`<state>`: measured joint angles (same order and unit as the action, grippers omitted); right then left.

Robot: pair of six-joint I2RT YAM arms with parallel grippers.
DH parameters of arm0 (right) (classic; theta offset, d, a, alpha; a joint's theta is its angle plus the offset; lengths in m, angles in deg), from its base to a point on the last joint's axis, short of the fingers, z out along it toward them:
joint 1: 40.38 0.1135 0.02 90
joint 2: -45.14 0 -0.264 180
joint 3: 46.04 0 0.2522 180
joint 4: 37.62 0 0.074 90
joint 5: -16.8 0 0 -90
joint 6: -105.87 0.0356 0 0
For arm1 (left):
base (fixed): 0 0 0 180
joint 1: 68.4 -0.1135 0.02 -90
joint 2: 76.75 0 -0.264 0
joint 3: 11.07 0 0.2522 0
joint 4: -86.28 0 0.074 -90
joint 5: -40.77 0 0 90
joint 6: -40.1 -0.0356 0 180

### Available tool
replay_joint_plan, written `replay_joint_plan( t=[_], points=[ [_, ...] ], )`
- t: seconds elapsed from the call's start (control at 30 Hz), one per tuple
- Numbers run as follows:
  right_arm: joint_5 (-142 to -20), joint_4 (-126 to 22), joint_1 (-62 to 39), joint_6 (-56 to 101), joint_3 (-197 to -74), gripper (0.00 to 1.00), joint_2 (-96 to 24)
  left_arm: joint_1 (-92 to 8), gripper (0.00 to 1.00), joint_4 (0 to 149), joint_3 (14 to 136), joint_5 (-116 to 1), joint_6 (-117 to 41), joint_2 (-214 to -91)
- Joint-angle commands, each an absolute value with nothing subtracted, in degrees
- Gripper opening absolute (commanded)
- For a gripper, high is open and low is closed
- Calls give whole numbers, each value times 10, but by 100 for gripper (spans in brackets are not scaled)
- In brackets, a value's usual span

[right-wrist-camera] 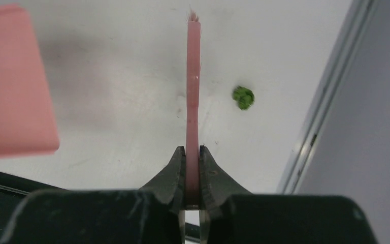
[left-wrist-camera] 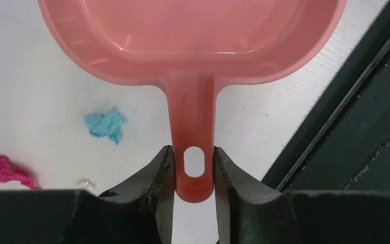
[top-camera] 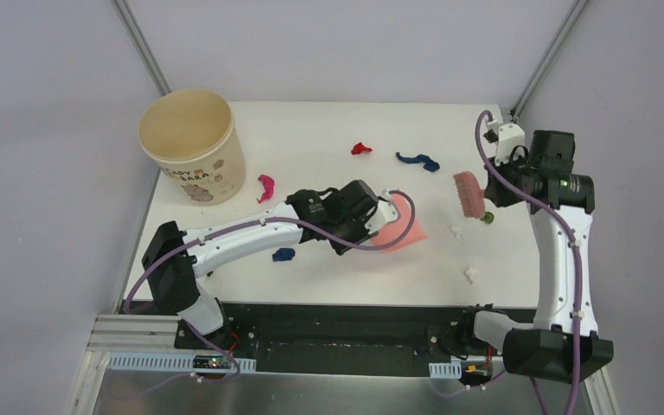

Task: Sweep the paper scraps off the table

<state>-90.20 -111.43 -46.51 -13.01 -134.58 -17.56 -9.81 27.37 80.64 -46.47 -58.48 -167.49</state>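
— While the left claw (left-wrist-camera: 193,155) is clamping the pink dustpan (left-wrist-camera: 193,40) by its handle, which step is playing out?
— As I am judging it, both tools are being readied for a first gather. The left jaws are standing partly apart, pinching the handle on either side of its hanging hole, and the pan's bowl is lying straight ahead of the fingertips. The right claw (right-wrist-camera: 193,152) is squeezing almost shut on the flat pink brush (right-wrist-camera: 193,76), which is pointing straight away from it.

— And the paper scraps (top-camera: 418,161)?
— They are lying loose on the table (top-camera: 311,130), and none is showing in the visible part of the pan. A green scrap (right-wrist-camera: 243,97) is sitting ahead and just right of the right claw. A teal scrap (left-wrist-camera: 104,125) and a magenta scrap (left-wrist-camera: 0,170) are lying left of the left claw.

— What is the next move calling for?
— Probably the pan's lip going down flat on the table and the brush dragging a scrap toward it.

— What is each camera adding?
— The wrist views are showing the grips up close. The overhead view is showing red and blue scraps beyond both claws, white bits near the right one, and a beige bucket (top-camera: 194,143) well off on the left claw's side. It is not showing the teal scrap.
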Motion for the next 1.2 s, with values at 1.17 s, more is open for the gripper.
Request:
replay_joint_plan(
  t=[1.17],
  points=[
    [-877, -1407, -513, -127, -1365, 0, -312, -57, 0, 255, 800, -523, -597, -1756]
  ],
)
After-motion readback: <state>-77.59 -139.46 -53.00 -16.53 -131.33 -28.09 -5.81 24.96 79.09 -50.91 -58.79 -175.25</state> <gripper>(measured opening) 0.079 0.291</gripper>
